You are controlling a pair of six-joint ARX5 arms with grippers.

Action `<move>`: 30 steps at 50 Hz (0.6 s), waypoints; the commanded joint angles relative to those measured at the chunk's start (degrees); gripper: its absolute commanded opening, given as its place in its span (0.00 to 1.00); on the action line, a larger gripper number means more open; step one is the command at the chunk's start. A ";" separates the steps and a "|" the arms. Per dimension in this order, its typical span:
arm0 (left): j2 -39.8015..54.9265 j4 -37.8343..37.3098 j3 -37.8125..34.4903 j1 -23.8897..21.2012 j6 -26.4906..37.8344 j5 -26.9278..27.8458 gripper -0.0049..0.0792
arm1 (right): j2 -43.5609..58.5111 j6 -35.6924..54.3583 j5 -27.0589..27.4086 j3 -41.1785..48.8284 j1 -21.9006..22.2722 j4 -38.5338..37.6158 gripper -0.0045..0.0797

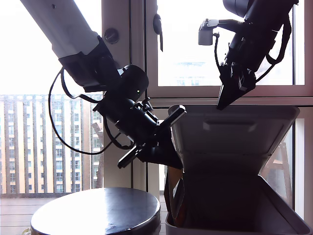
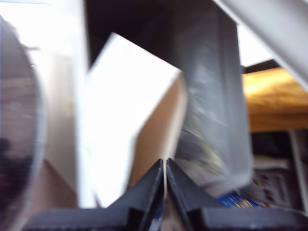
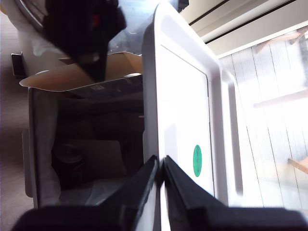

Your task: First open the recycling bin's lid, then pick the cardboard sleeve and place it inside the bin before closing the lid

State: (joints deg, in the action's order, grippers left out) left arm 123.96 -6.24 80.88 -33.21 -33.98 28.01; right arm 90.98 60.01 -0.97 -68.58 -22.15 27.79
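My first tool (image 2: 165, 166), tips pressed together, pinches the small cardboard sleeve (image 2: 132, 130) above the large grey plastic recycling bin (image 1: 279, 208). My second tool (image 3: 160, 163), tips together, touches the raised flat grey lid (image 3: 185, 125).

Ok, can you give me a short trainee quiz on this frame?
1. True or false: the recycling bin has its lid shut.
2. What is my first gripper clamped on? A) the lid B) the cardboard sleeve C) nothing
3. Fill in: my second gripper grips the lid's rim near a small round ____ mark.
Key: 1 false, the lid is raised; 2 B; 3 green.
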 commanded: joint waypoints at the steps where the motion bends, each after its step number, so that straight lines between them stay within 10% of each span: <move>1: -0.55 -0.37 -0.28 0.59 1.79 1.66 0.03 | -0.52 -0.15 0.55 -1.68 0.57 -1.11 0.04; 10: -3.87 -5.11 -0.28 1.86 7.50 4.04 0.09 | -0.52 -0.20 0.55 -1.68 0.57 -1.14 0.04; 20: -6.93 -10.45 -0.28 2.36 14.45 -2.93 0.56 | -0.52 -0.22 0.55 -1.68 0.57 -1.14 0.04; 30: -6.27 -11.45 -0.31 0.31 16.44 -10.51 0.59 | -0.52 -0.22 0.55 -1.68 0.57 -1.11 0.04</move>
State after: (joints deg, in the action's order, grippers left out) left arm 116.27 -17.89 80.90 -31.22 -18.00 18.35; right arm 90.98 60.01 -0.97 -68.58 -22.15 27.81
